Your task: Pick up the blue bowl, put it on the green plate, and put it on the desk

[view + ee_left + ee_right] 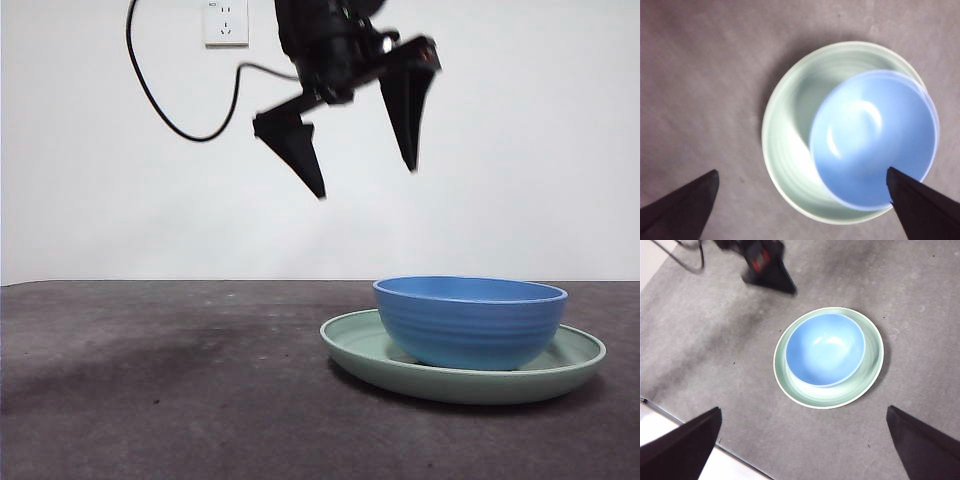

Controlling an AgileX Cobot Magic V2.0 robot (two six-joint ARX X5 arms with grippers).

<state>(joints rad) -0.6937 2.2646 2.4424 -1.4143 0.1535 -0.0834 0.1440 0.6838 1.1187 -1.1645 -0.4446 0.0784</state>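
The blue bowl (470,320) sits inside the green plate (350,345), off-centre toward one rim, on the right part of the desk (150,380). My left gripper (367,182) hangs open and empty well above the desk, up and to the left of the bowl. Its wrist view looks straight down on the bowl (872,135) and plate (790,125) between its spread jaws (801,171). My right gripper (803,409) is open and empty, higher up, with the bowl (825,349), the plate (872,355) and the left gripper (767,267) below it.
A white wall with a socket (225,22) stands behind the desk. The desk's edge (690,425) shows in the right wrist view.
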